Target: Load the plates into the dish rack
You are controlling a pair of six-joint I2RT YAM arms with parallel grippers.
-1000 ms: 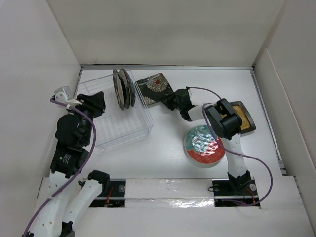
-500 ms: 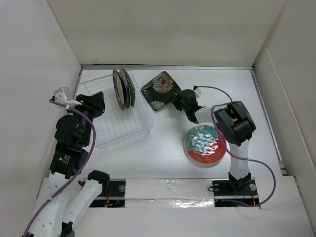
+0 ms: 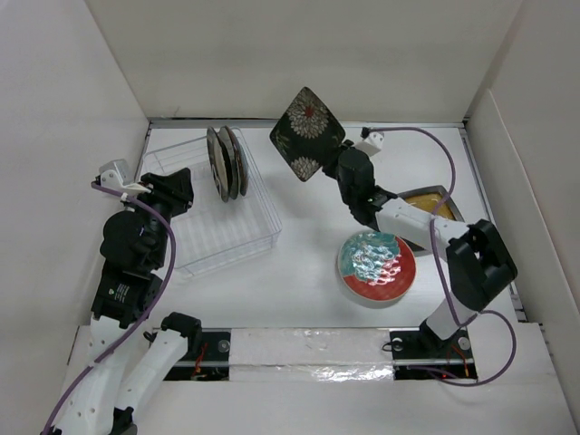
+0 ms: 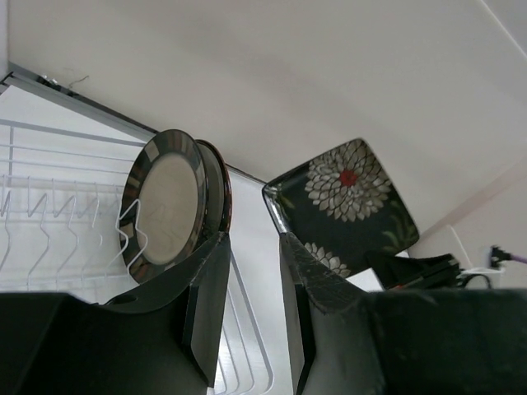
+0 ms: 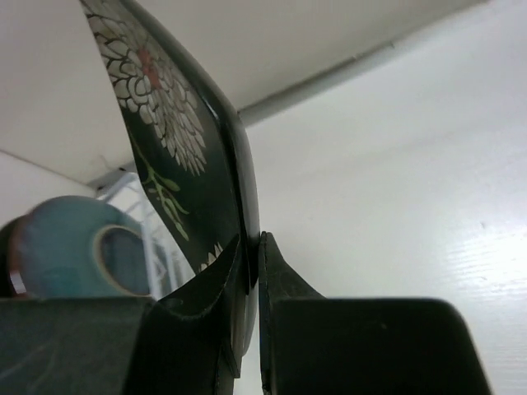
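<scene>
My right gripper point(image 3: 335, 165) is pinched shut on a corner of the black square floral plate point(image 3: 311, 133). The plate is now lifted off the desk point(image 3: 304, 294), upright, near the clear plastic wire dish rack point(image 3: 204, 231). Slotting is likely next. My left gripper point(image 4: 254, 271) is part-open, empty.

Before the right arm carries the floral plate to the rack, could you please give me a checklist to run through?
1. Grip: right hand shut on the edge of the black square floral plate: ok.
2. Plate held off the table, tilted up on a corner: ok.
3. Free slots in the dish rack: bare wires beside the standing plates: ok.
4. Left hand out of the way: open, empty, over the rack's left side: cannot tell.
5. Grip firm enough to turn the plate: cannot tell.
</scene>
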